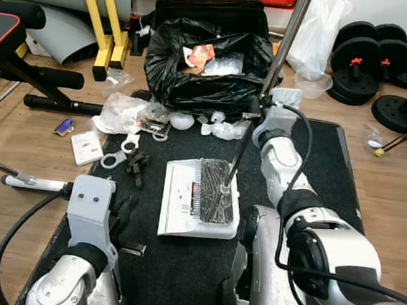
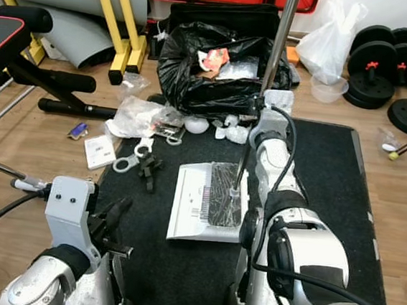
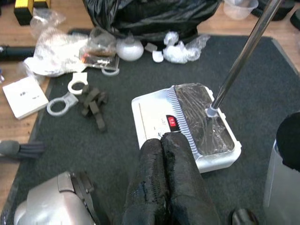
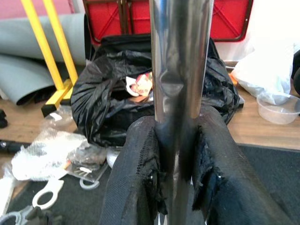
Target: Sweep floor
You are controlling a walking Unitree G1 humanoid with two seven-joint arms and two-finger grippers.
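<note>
A white dustpan with comb teeth and a dark, plastic-covered part lies on the black mat (image 1: 325, 157). Its shiny metal pole (image 1: 286, 41) rises from the dustpan towards the back. My right gripper (image 4: 178, 123) is shut on that pole a short way up, and it also appears before the bag (image 1: 254, 108). Lower down at the mat's left side, my left gripper (image 3: 163, 140) has its two fingers pressed together with nothing between them, pointing at the dustpan. Litter lies left of the dustpan: white plastic rings (image 1: 116, 157), small black pieces (image 1: 137, 166) and crumpled plastic (image 1: 124, 110).
An open black rubbish bag (image 1: 197, 69) stands at the mat's far edge. A weight bench (image 1: 12, 40) and yellow frame legs (image 1: 106, 38) are at the left. Black weight plates (image 1: 385, 58) lie at the back right. A thin rod with a grey grip (image 1: 28, 180) lies by my left arm.
</note>
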